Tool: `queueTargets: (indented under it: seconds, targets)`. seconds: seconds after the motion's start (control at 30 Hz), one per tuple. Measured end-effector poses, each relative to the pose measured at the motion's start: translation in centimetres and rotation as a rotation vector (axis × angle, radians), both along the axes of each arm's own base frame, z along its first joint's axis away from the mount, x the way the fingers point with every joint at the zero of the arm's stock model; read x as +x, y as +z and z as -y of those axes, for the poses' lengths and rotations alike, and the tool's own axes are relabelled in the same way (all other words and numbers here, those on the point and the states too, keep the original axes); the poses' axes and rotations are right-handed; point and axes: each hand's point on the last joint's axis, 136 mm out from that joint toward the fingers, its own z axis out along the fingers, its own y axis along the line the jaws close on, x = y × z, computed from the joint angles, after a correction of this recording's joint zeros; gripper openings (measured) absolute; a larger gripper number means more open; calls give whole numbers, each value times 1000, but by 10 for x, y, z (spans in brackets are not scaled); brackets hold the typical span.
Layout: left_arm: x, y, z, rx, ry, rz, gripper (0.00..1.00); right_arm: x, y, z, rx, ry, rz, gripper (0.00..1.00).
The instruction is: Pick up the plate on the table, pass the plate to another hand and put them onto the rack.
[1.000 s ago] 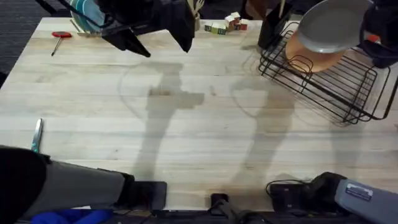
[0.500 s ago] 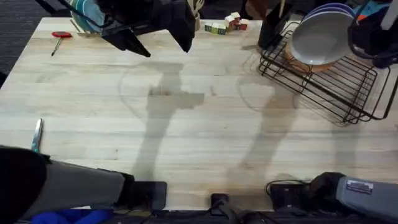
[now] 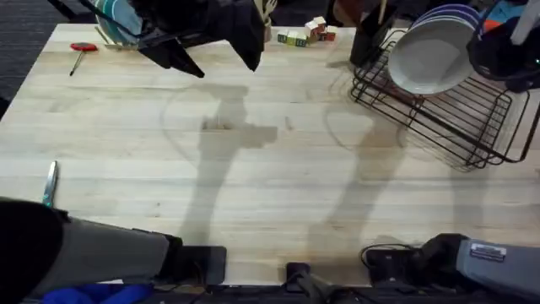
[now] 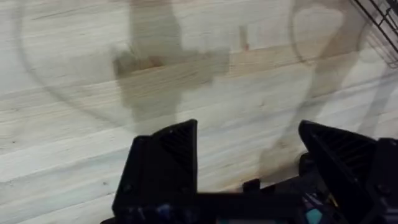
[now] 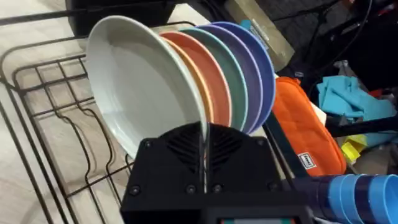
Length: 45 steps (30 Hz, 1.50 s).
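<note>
The white-grey plate (image 3: 430,57) stands on edge in the black wire rack (image 3: 460,127) at the table's far right. In the right wrist view the plate (image 5: 140,93) leans against an orange, a teal and a purple plate (image 5: 255,74). My right gripper (image 5: 202,142) is shut on the white plate's rim, and from overhead it (image 3: 479,52) sits at the plate's right side. My left gripper (image 3: 221,63) hangs high over the far left of the table (image 3: 253,186), open and holding nothing. Bare wood lies under its fingers (image 4: 165,149).
A red-handled tool (image 3: 83,47) lies at the far left corner and a slim tool (image 3: 51,181) near the left edge. Small blocks (image 3: 305,34) and a black container (image 3: 371,34) sit along the far edge. An orange cloth (image 5: 298,124) lies beyond the rack.
The right gripper has lowered the white plate from above the rack to standing on edge against the coloured plates. The left arm has not moved.
</note>
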Motion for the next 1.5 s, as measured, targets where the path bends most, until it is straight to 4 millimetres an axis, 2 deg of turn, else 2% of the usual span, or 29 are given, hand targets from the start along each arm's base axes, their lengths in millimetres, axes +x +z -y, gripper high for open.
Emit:
queueTargets:
  seconds: [0.23,0.63,0.9,0.93,0.97,1.03,1.13,1.2,1.5]
  targets:
    - [0,0,0,-1,0,0,993,-1,-1,0,2,0,-4,29]
    - [0,0,0,-1,0,0,993,-18,-25,-8,56,-6,-125,29]
    - [0,0,0,-1,0,0,993,-19,-26,-7,54,-12,-132,47]
    - [0,0,0,-1,0,0,993,-19,-26,-7,54,-11,-132,92]
    - [0,0,0,-1,0,0,994,-19,-26,-7,56,-12,-132,208]
    - [0,0,0,-1,0,0,993,-19,-26,-7,54,-11,-132,470]
    - [0,0,0,-1,0,0,994,-19,-26,-7,54,-11,-132,922]
    - [0,0,0,-1,0,0,994,-19,-26,-7,51,-10,-131,989]
    - [0,0,0,-3,5,-2,993,-36,16,-15,12,-10,-51,993]
